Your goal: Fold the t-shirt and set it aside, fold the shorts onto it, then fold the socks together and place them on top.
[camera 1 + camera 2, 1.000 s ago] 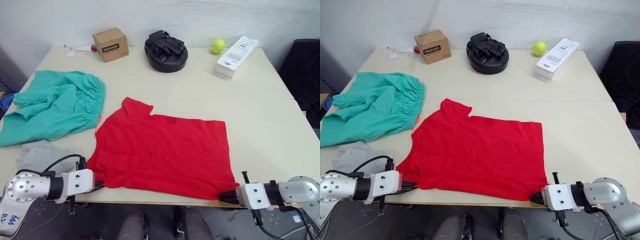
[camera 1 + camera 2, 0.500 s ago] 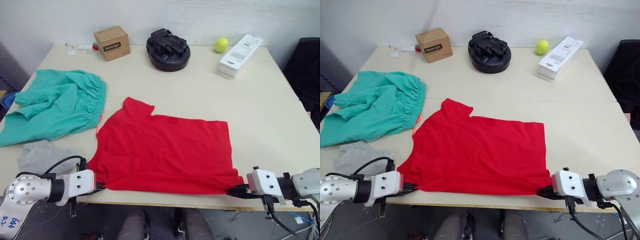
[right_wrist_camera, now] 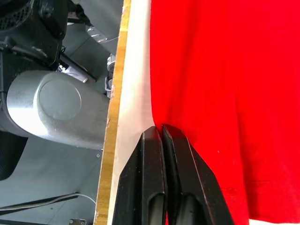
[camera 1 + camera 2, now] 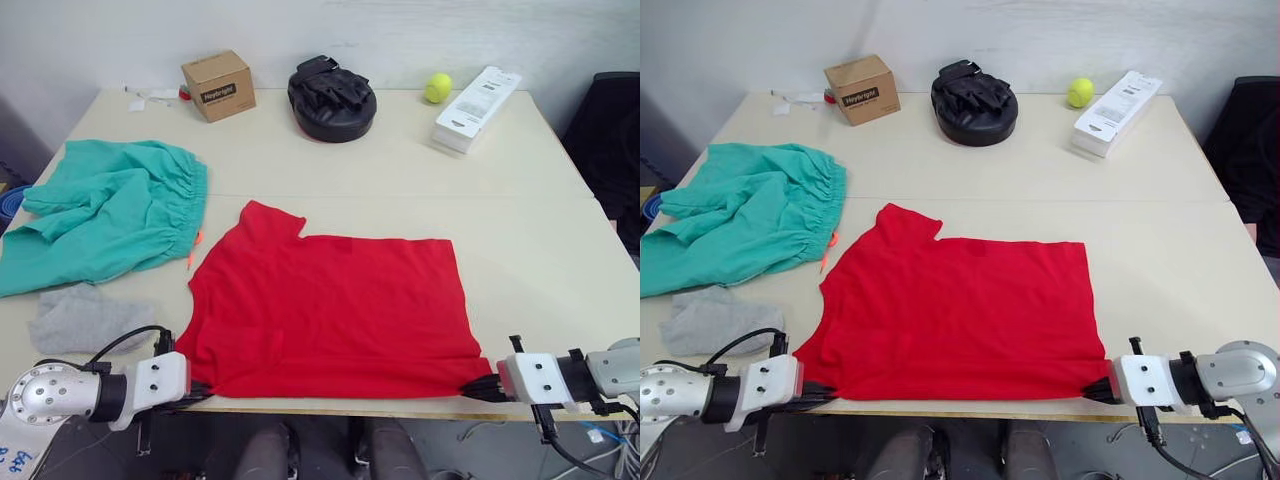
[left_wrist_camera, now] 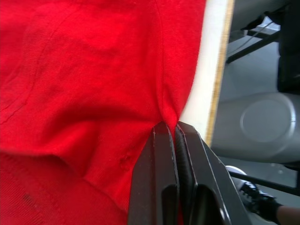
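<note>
The red t-shirt (image 4: 330,305) lies spread flat at the table's near middle, one side along the front edge. My left gripper (image 4: 198,388) is shut on the shirt's near left corner, and my right gripper (image 4: 478,387) is shut on the near right corner. In the left wrist view the black fingers (image 5: 154,178) pinch a pulled-up fold of red cloth (image 5: 84,84). The right wrist view shows that gripper's fingers (image 3: 152,183) closed on the shirt's edge (image 3: 206,84). Teal-green shorts (image 4: 105,210) lie crumpled at the left. A grey sock (image 4: 82,318) lies in front of them.
Along the table's far side stand a cardboard box (image 4: 218,85), a black round pad with gloves (image 4: 331,97), a tennis ball (image 4: 436,88) and a white packet (image 4: 475,95). The table's front edge (image 4: 340,405) runs just under both grippers.
Both grippers have drawn the shirt's near side slightly toward the front edge and stretched it flatter. The right gripper has moved rightward over the last second. The camera has shifted a little.
</note>
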Controlling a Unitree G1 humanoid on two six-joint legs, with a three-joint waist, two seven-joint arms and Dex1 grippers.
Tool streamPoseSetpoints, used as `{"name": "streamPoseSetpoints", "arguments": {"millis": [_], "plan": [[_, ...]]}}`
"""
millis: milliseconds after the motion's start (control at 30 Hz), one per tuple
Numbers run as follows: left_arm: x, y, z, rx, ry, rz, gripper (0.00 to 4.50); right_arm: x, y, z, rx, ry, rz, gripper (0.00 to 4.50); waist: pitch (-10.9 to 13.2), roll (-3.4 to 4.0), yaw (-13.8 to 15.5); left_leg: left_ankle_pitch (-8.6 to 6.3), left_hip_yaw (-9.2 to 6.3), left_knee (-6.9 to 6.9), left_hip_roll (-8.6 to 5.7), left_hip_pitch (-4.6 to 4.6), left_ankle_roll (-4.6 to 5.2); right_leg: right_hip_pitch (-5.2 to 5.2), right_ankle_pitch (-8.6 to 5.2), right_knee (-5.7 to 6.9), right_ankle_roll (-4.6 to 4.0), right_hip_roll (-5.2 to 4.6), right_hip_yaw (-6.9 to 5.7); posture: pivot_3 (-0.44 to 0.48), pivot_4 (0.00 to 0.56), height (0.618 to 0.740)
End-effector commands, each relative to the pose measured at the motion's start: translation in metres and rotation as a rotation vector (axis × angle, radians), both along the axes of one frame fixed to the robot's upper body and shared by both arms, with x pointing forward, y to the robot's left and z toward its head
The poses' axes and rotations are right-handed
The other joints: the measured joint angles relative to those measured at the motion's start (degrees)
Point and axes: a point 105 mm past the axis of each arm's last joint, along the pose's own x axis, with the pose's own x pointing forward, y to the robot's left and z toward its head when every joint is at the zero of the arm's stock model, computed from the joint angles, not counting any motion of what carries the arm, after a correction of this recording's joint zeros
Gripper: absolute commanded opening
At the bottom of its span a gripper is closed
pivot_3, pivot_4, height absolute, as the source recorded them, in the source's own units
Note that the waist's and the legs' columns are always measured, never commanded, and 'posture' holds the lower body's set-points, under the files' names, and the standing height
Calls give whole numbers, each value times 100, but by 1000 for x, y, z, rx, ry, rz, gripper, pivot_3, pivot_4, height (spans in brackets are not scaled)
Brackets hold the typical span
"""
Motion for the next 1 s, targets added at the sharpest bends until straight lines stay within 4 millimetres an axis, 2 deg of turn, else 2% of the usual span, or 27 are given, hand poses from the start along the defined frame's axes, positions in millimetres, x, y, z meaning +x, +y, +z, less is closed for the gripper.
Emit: {"name": "streamPoseSetpoints", "arguments": {"millis": [33, 400, 633, 767, 1000], "plan": [[-17, 2, -7, 24, 91, -15, 0, 1, -2, -1, -10, -24, 22, 42, 2, 1, 1, 0, 0, 0, 0, 0, 0, 0, -1, -1, -1, 0, 0, 0, 150, 740], [0, 5, -9, 55, 16, 55, 0, 7, 4, -3, 34, -29, -16, 42, 20, -22, 44, 4, -10, 5, 0, -7, 6, -1, -14, 5, -25, 0, -6, 0, 150, 740], [7, 8, -9, 70, 2, 57, 0, -6, 5, -2, 37, 49, 7, 42, 21, -21, 132, 12, -15, 6, 1, -6, 3, -1, -16, 12, -29, 0, -11, 0, 150, 740], [10, 9, -8, 67, -5, 65, 0, -15, 8, -1, 60, 122, -14, 962, 22, -20, 171, 14, -17, 5, 2, -6, 4, -2, -20, 14, -37, 0, -12, 0, 150, 740], [12, 11, -7, 66, -12, 71, 0, -15, 10, 2, 84, 147, -50, 3444, 23, -21, 174, 17, -17, 7, 2, -7, 1, -1, -26, 14, -51, -1, -12, 0, 150, 740]]}}
